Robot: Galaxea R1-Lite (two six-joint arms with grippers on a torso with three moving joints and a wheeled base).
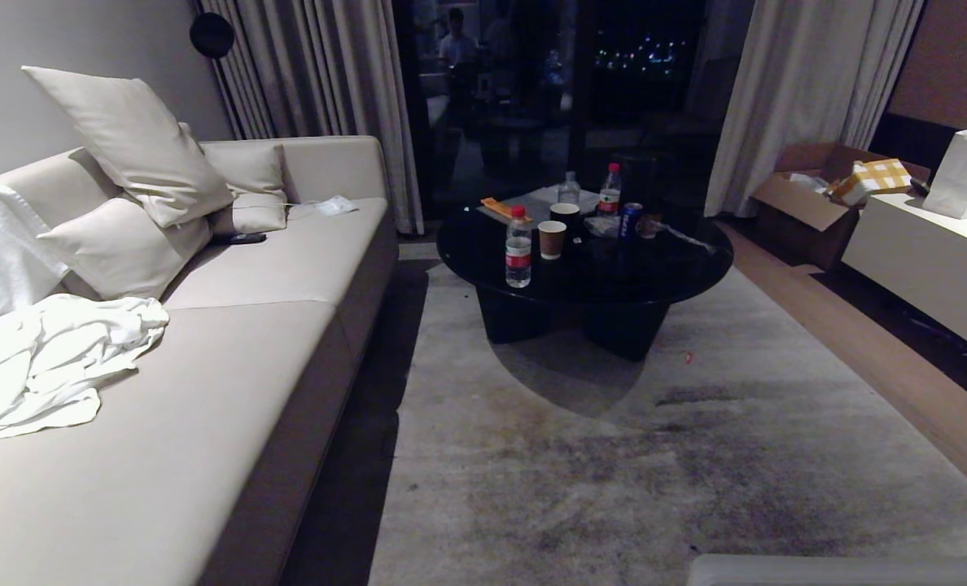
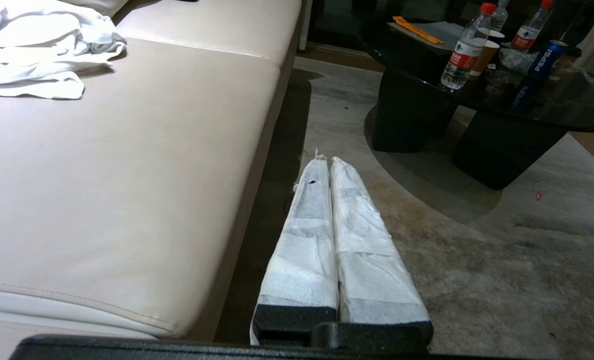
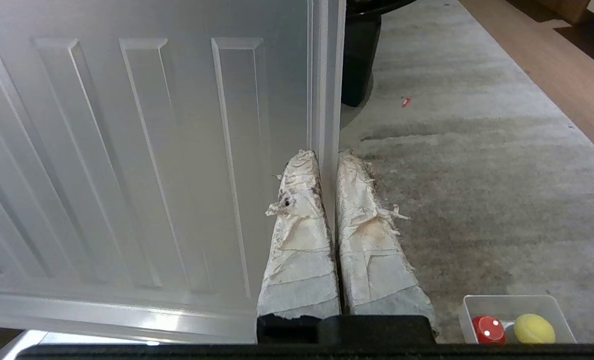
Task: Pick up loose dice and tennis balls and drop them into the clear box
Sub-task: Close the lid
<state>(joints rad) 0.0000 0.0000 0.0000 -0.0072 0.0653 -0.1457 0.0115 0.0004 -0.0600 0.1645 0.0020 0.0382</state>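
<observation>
While pinching lid (image 3: 127, 150), right hand (image 3: 328, 155) tilted steeply down.

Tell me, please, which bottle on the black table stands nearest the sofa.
The red-capped water bottle at the table's front-left edge; the other two bottles stand farther back.

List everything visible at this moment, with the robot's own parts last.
Sofa: one, beige, along the left.
Pillows: three, beige, on the sofa.
Cloth: one, white, crumpled on the sofa.
Table: one, black, round, on the rug.
Bottles: three, clear, on the table.
Cups: two, paper, on the table.
Can: one, blue, on the table.
Rug: one, grey, stained.
Carton: one, brown, far right.
Lid: one, whitish, ribbed, held on edge.
Clear box: one, on the rug.
Red piece: one, in the box.
Yellow round piece: one, in the box.
Left tool: shut, empty, beside the sofa.
Right tool: shut on the lid's rim.
</observation>
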